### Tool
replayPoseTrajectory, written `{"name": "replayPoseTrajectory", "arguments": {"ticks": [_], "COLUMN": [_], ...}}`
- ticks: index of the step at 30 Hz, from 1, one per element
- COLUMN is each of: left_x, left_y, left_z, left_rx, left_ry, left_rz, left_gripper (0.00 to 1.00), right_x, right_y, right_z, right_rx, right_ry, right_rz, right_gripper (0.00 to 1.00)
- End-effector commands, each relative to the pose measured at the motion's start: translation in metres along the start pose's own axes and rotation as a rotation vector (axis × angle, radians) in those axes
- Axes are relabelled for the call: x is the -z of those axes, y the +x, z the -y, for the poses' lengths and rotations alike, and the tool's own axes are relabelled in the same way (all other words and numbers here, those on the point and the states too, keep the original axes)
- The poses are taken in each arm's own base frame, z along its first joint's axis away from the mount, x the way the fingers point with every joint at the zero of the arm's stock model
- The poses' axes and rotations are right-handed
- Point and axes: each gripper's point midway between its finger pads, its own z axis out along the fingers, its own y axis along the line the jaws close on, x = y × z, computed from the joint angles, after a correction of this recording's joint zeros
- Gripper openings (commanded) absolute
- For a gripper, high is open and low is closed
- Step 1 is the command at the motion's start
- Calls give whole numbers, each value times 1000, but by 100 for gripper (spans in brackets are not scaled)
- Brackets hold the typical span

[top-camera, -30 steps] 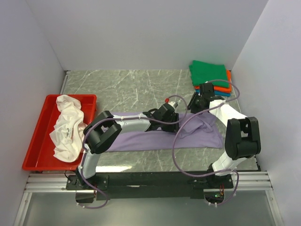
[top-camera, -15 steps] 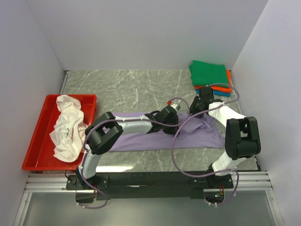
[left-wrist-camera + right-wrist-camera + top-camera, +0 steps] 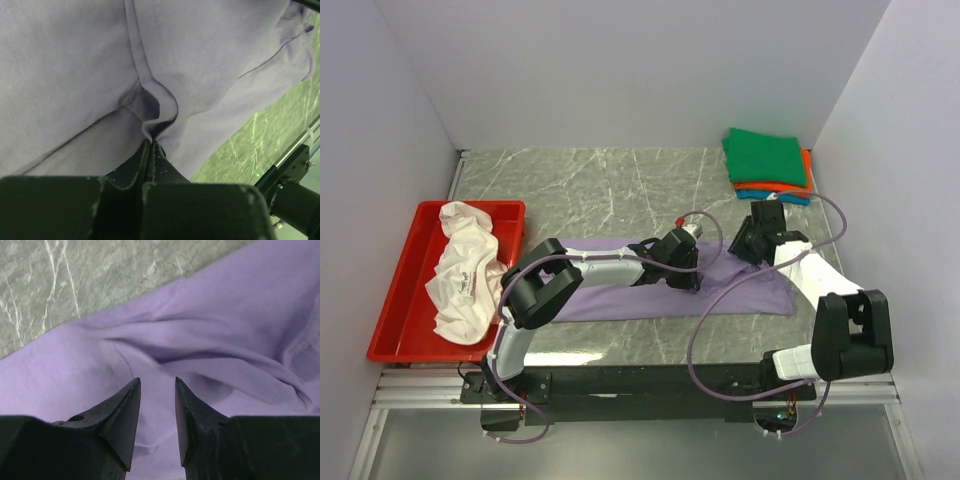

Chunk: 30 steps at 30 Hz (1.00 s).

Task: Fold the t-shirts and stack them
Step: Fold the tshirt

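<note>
A lavender t-shirt (image 3: 745, 295) lies spread across the middle of the table. My left gripper (image 3: 692, 282) is down on its centre. In the left wrist view the left gripper (image 3: 150, 143) is shut on a small raised pucker of the lavender t-shirt (image 3: 210, 50). My right gripper (image 3: 745, 248) hovers over the shirt's far right edge. In the right wrist view the right gripper (image 3: 157, 385) is open above the lavender t-shirt (image 3: 225, 315), with nothing between its fingers. A white t-shirt (image 3: 465, 270) lies crumpled in a tray. Folded green (image 3: 765, 155), orange (image 3: 802, 187) and teal (image 3: 792, 198) t-shirts are stacked at the back right.
The red tray (image 3: 395, 300) sits at the left edge of the marble table (image 3: 580, 190). White walls close in the left, back and right sides. The arms' rail runs along the near edge.
My left gripper has closed on the lavender cloth. My right gripper has drawn back to the right, and the shirt's right part still lies in folds.
</note>
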Motion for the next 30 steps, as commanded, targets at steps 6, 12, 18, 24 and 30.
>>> {"name": "replayPoseTrajectory", "arguments": {"ticks": [6,12,18,24,30], "left_x": [16,14,13,12,12], "left_y": [-9,-6,-4,0,1], "left_z": [19,21,18,15,13], "left_rx": [-10,5,16,28,23], "left_ry": [60,80,73,74,64], "left_rz": [42,41,39,30,30], "left_gripper": [1,1,1,1,1], "right_x": [7,11,-2,-23,-37], "right_y": [14,-5,-13,-4,-5], "right_z": [12,-21,-48,-63,-58], "right_rx": [-16,-28,-31,-45,-54], "right_ry": [6,-91,-122,-126,-75], "right_rz": [16,26,-3,-60,-62], "right_gripper": [41,41,42,43,45]}}
